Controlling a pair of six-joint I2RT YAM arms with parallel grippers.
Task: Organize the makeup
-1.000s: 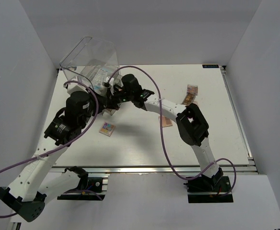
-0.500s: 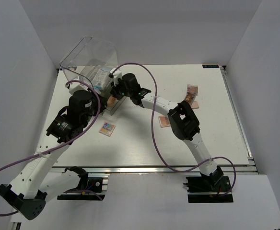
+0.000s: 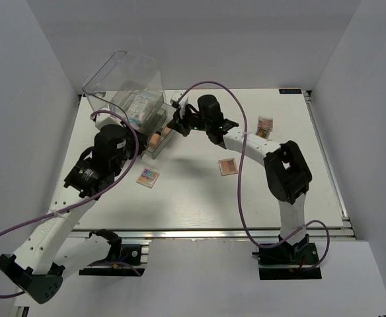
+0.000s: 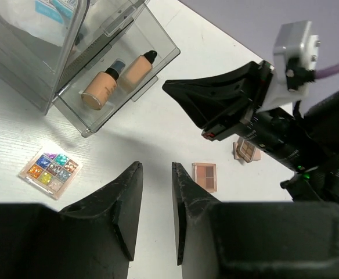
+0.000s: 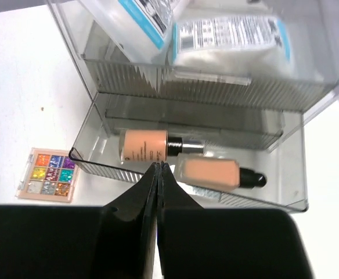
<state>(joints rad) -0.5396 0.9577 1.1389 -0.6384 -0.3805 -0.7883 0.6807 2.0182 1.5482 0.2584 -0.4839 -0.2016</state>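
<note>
Top view: two tan bottles lie in the pulled-out drawer of the clear box, right gripper just beside it; a colourful palette and a tan palette sit apart on the table. Left wrist view: left gripper jaws slightly spread, empty, over bare table between those palettes. Right wrist view alone shows right jaws pressed together on nothing, and two packets in the compartment above the drawer.
</note>
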